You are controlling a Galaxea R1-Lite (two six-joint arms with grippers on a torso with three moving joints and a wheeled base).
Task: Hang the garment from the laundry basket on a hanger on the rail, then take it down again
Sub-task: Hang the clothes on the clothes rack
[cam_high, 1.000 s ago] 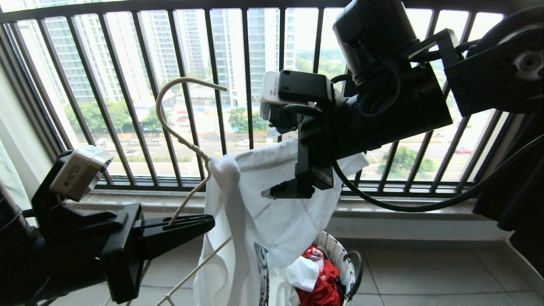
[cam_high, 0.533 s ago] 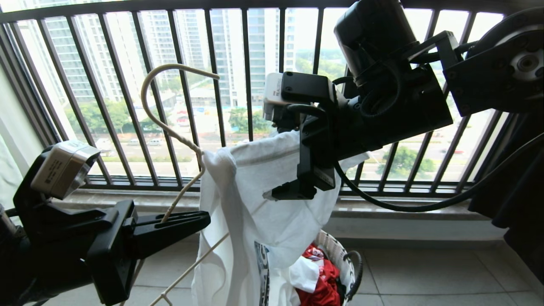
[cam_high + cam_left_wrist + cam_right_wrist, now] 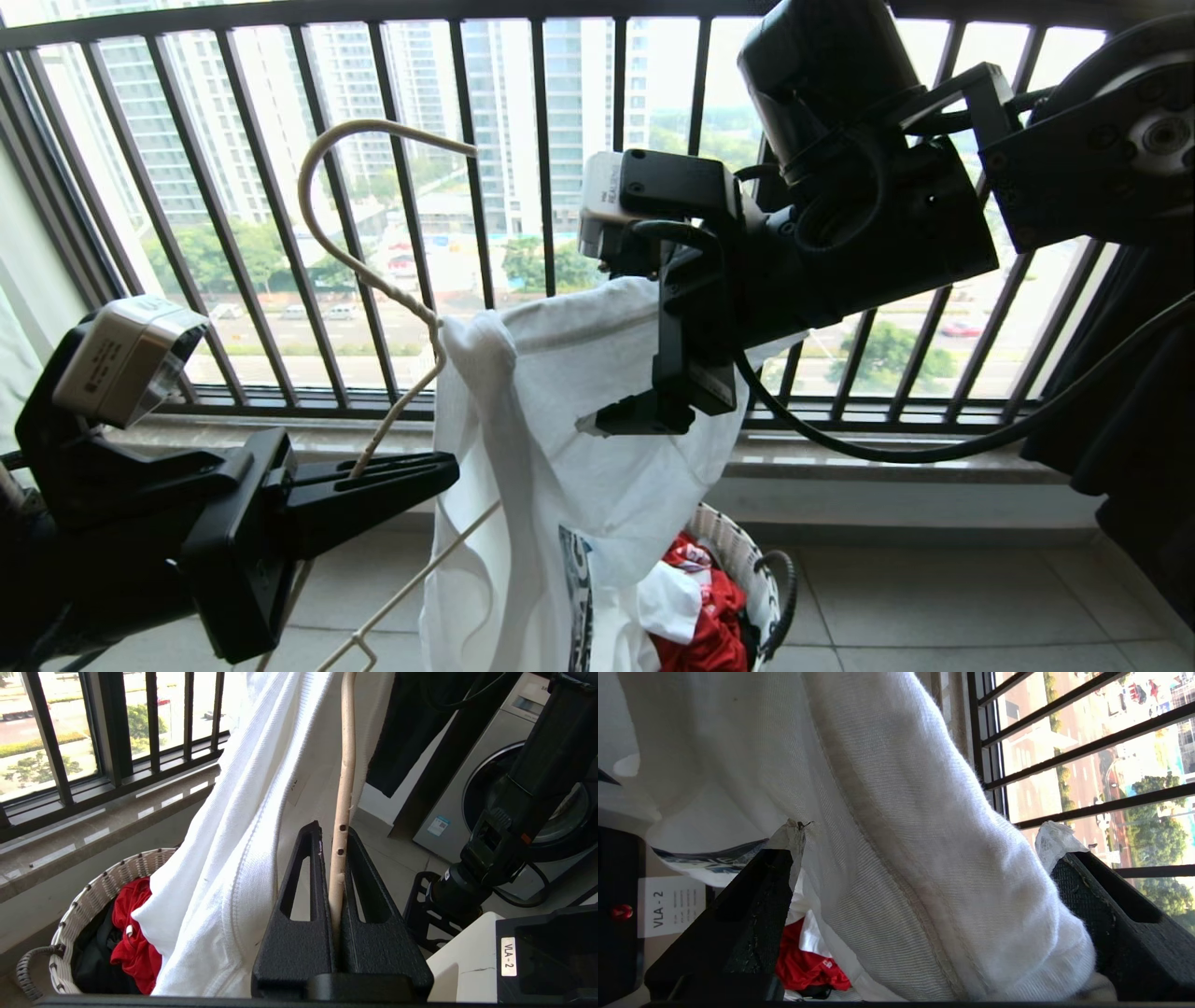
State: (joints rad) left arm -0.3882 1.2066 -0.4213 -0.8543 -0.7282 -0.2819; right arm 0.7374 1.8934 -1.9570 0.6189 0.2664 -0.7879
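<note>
Only leftward — washing machine behind garment, hanger.

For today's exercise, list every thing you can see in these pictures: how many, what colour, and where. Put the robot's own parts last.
T-shirt: one, white, draped on the hanger.
Hanger: one, beige wire, hook up before the window bars.
Laundry basket: one, white woven, on the floor.
Red cloth: one, in the basket.
Window bars: black, behind.
Washing machine: one, grey, left wrist view.
Left gripper: shut on the hanger.
Right gripper: open, astride the T-shirt.
</note>
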